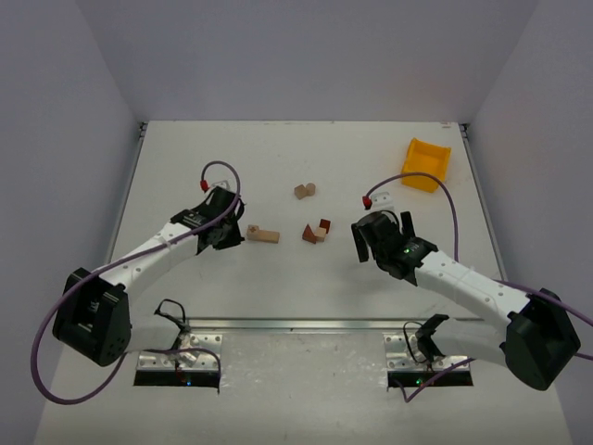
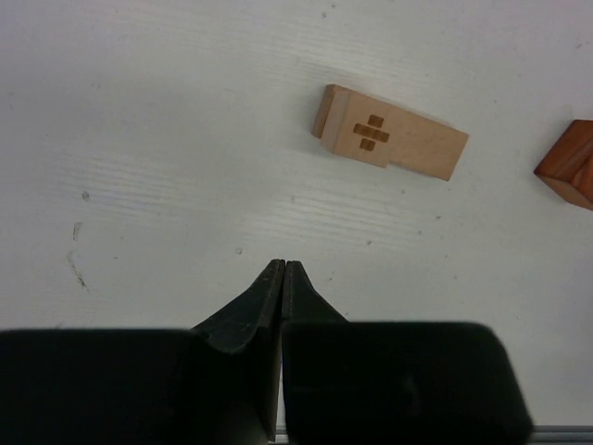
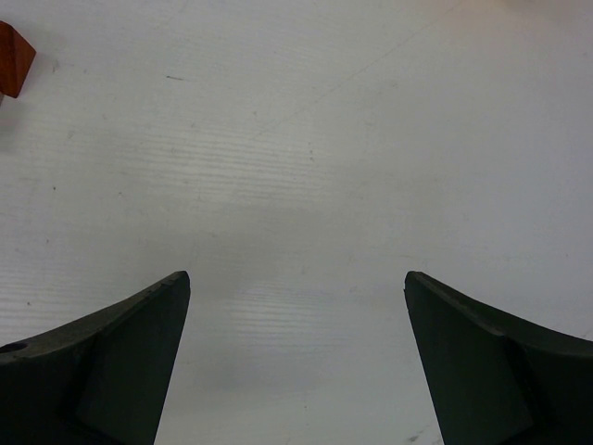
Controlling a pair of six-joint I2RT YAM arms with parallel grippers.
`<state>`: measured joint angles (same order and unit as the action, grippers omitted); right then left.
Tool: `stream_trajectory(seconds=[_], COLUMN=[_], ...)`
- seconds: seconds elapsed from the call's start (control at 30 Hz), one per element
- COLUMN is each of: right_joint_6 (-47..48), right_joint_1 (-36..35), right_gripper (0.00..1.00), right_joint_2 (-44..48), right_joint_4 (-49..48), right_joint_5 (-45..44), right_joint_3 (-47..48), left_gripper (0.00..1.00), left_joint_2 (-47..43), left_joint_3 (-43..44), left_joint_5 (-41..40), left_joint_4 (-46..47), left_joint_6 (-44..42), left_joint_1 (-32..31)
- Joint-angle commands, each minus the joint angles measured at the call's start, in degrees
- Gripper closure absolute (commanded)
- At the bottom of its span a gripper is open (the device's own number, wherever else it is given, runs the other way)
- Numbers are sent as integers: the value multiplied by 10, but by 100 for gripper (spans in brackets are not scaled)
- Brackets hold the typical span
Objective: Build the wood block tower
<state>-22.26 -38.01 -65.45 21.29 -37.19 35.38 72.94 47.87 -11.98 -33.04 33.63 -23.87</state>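
Note:
A pale tan flat bar (image 1: 263, 235) lies on the table just right of my left gripper (image 1: 226, 232), which is shut and empty. In the left wrist view the bar (image 2: 389, 144) carries a small cube with a brown cross mark at its left end, ahead and right of the closed gripper (image 2: 283, 266). A reddish-brown and tan cluster of blocks (image 1: 316, 231) sits mid-table; one red block shows at the wrist view's right edge (image 2: 570, 165). Two small tan blocks (image 1: 304, 190) lie farther back. My right gripper (image 1: 363, 243) is open and empty, right of the cluster; a red block corner (image 3: 13, 57) shows top left.
A yellow plastic bin (image 1: 426, 164) stands at the back right of the table. White walls enclose the table on three sides. A metal rail (image 1: 306, 324) runs across the near edge between the arm bases.

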Motion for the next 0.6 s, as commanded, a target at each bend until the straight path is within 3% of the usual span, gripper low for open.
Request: stream_trajectory(seconds=[0.0, 0.23, 0.57], right_joint_6=[-5, -8, -9], right_joint_1=[-1, -1, 0], right_gripper=[1, 1, 1], right_joint_2=[-1, -1, 0], right_joint_4=[-14, -8, -9], right_joint_5=[-9, -26, -37], right_joint_3=[20, 17, 15], left_gripper=[100, 100, 100], left_joint_2=[17, 93, 136], left_joint_3=[-9, 2, 19], left_joint_5=[-7, 51, 36], left_joint_4=[46, 119, 128], left_joint_6=[21, -7, -9], left_joint_1=[7, 7, 7])
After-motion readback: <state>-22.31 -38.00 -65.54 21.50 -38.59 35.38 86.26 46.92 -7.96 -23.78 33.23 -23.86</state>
